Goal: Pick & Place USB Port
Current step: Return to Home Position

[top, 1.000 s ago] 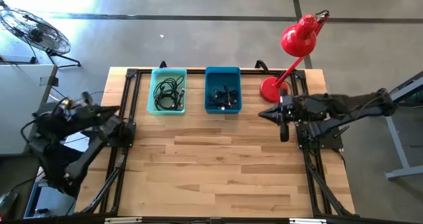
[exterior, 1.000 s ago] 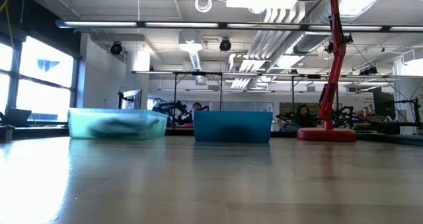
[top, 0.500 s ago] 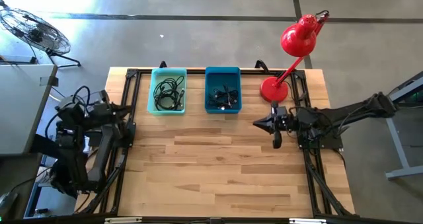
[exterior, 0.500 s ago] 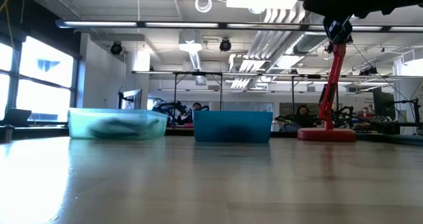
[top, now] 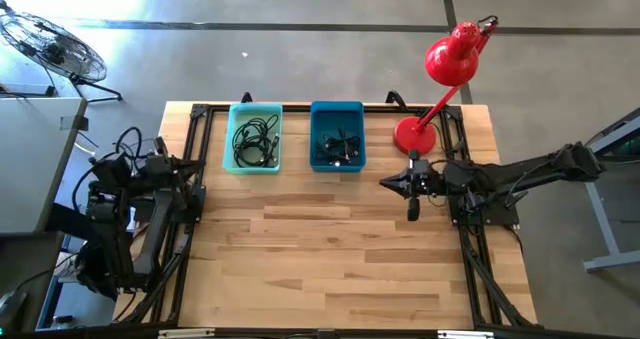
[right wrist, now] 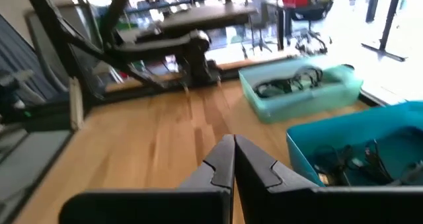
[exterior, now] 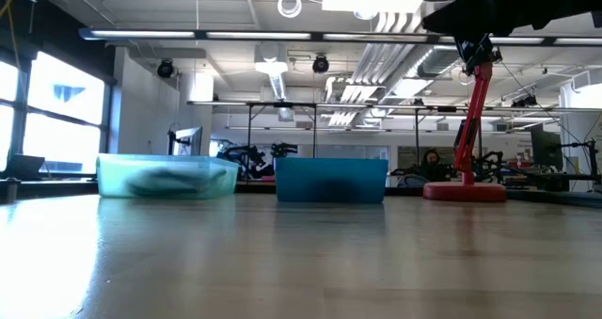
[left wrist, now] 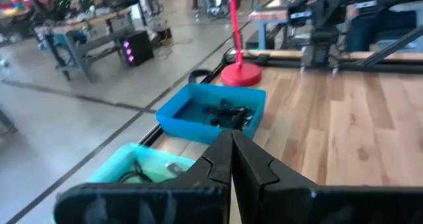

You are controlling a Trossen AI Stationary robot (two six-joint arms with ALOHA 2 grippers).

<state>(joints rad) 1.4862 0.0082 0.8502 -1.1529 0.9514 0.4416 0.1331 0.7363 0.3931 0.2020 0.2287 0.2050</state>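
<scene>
my right gripper (top: 392, 183) is clenched on nothing over the pale wooden table's (top: 330, 239) right side. the left gripper (left wrist: 231, 145), also pinched empty, sits at the left edge. i judge this the homing step: next, fold both arms in. thin tangled black cables (top: 340, 144) lie in the blue plastic bin (top: 337, 106) and the teal plastic bin (top: 255, 107).

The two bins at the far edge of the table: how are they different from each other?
The green bin is pale and see-through from table height; the blue bin is deeper in colour and opaque. From above, the green bin stands left of the blue bin, a gap between. The green bin's cables lie in loose loops; the blue bin's bunch tighter. Both are open rectangular tubs holding black cables.
</scene>
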